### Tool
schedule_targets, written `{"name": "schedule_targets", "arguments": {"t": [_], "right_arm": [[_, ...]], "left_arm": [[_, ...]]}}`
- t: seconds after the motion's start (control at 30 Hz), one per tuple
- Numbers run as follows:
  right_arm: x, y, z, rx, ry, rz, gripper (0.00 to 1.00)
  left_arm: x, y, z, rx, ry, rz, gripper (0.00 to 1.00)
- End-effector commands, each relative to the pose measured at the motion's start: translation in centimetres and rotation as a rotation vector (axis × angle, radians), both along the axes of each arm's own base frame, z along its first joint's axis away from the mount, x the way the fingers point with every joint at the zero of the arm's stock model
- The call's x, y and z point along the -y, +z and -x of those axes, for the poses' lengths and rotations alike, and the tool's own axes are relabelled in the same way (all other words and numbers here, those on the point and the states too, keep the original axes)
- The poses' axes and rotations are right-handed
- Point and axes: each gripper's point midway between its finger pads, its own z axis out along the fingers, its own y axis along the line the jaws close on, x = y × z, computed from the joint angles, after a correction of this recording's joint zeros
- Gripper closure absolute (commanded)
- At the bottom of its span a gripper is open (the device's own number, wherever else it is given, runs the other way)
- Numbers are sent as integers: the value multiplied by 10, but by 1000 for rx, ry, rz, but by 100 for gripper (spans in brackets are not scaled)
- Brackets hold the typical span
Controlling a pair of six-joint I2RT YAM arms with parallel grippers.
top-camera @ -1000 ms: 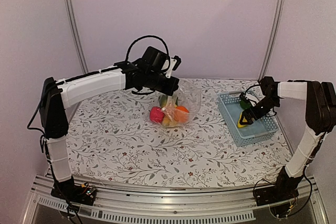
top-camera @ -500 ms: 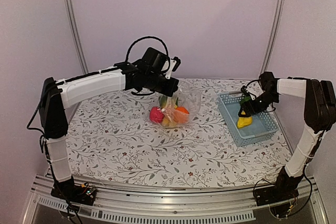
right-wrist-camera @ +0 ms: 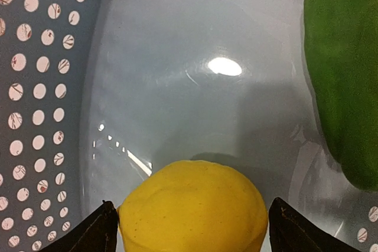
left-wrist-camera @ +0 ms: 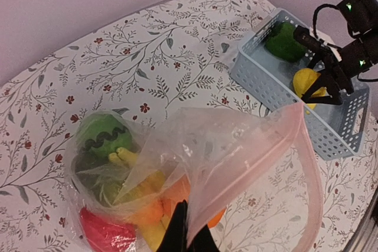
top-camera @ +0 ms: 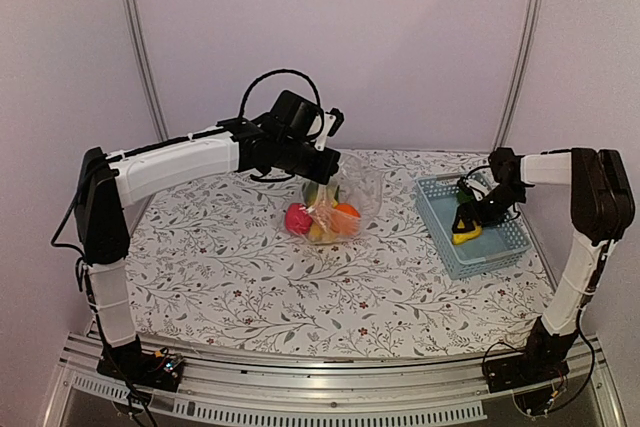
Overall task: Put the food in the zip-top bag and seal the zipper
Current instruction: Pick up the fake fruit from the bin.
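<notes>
The clear zip-top bag (top-camera: 340,199) lies mid-table and holds red (top-camera: 298,218), orange (top-camera: 346,215), yellow and green food. My left gripper (top-camera: 325,172) is shut on the bag's edge and holds the mouth up. In the left wrist view the left gripper (left-wrist-camera: 188,235) pinches the bag film (left-wrist-camera: 236,146), and the pinkish mouth strip (left-wrist-camera: 311,175) curves to the right. My right gripper (top-camera: 468,222) is down in the basket. In the right wrist view the right gripper (right-wrist-camera: 192,222) is open, with its jaws close on either side of a yellow fruit (right-wrist-camera: 195,210).
The light-blue slotted basket (top-camera: 500,247) stands at the right, near the table's right edge. It also holds a green pepper (right-wrist-camera: 345,75). In the left wrist view the basket (left-wrist-camera: 254,81) sits beyond the bag. Pale walls and metal posts close in the back.
The right gripper rose a little over the basket, then dropped back down over the yellow fruit. The fruit, the left arm and the bag have not moved.
</notes>
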Motion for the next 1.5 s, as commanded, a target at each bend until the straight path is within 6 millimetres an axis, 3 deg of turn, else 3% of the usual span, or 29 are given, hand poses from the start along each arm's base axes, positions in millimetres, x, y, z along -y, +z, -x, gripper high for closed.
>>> {"name": "schedule_targets", "arguments": {"t": [0.0,0.1,0.27,0.43,0.57,0.67,0.9,1.03,1.17,1.3,1.47], "right_arm": [[2,-21,13,-84,-12,0,13],[-4,-19,14,-95,-6,-38,21],[-12,6,6,-31,23,-84,34],[-17,51,-4,83,55,-104,38],[-27,105,-8,223,119,-154,39],[-37,135,-10,315,164,-187,39],[-96,200,3,473,367,-320,39],[-137,255,29,604,528,-431,39],[-173,296,57,689,658,-499,38],[-201,313,78,713,747,-539,37],[-219,305,79,717,777,-523,37]], "left_arm": [[-5,12,8,16,0,1,100],[-5,13,7,15,0,1,100],[-4,14,8,10,-1,10,100],[-2,16,9,7,-3,19,100],[2,20,10,3,-11,36,100],[5,22,8,4,-10,37,100],[16,29,8,-3,-20,73,100],[30,42,17,0,-57,108,100],[42,55,27,22,-90,124,100],[47,58,32,18,-99,140,100],[47,55,36,5,-106,149,100]]}}
